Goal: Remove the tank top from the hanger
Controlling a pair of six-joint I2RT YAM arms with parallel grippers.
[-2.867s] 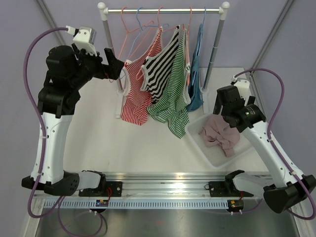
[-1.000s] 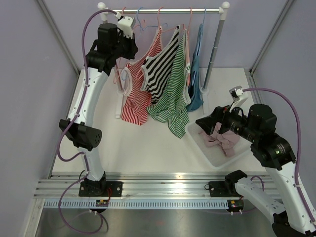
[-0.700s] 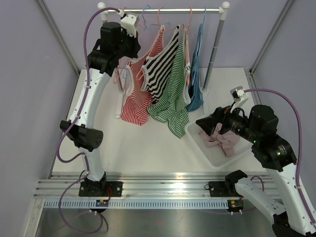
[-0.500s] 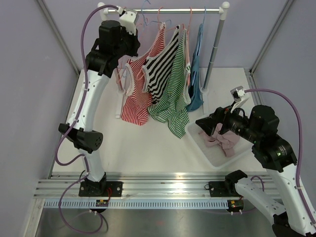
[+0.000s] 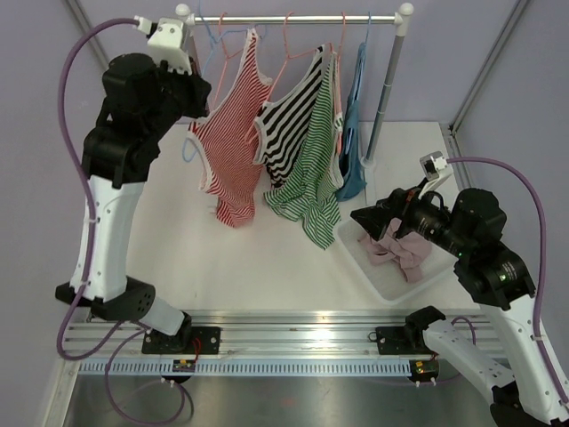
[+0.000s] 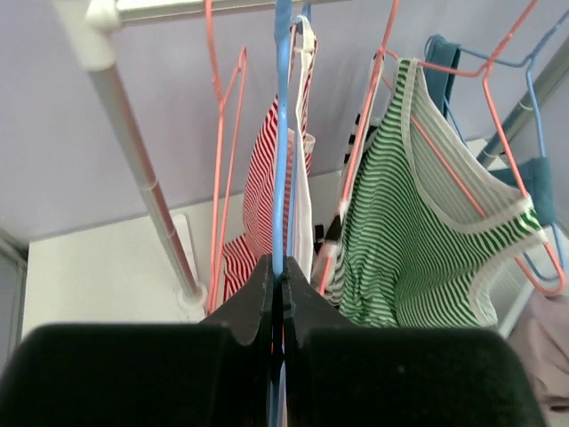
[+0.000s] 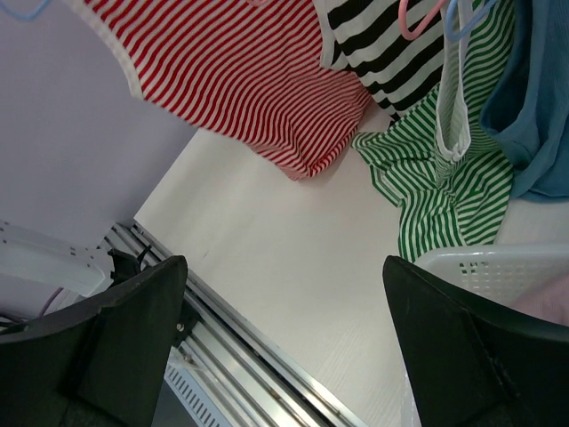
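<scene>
Below L end of rail [image 5: 293, 18]: L gripper [image 5: 196, 95], jaws pressed tog. on wire of blue hanger [image 6: 282, 133], no gap betw. them in wrist view. On that hanger: red-striped tank top [image 5: 227, 133], slung slantwise from under rail's L end, hem clear above bench [image 5: 267, 267]. Hanger's top up near rail; hooked on or off, can't tell. Beside it in wrist view, toward rail's L post [image 6: 133, 160]: pink hanger [image 6: 212, 133].

Under rail's middle: black-&-white striped top [image 5: 289, 124], touching tank top's R edge. Next along rail: green-striped top [image 5: 311, 178], longer, lapping over black-&-white one. Under rail's R part, close by R post [image 5: 387, 89]: blue top [image 5: 354, 151], partly behind green one.

Fwd & R of rail's R post, on bench: white basket [image 5: 360, 267] w/ pink cloth [image 5: 391, 245] lying inside.

Over basket, well apart from rail: R gripper [image 5: 370, 218], jaws spread wide, gripping nothing. Pointed toward hems of tops under rail; red, green & blue fabric all in its wrist view.
</scene>
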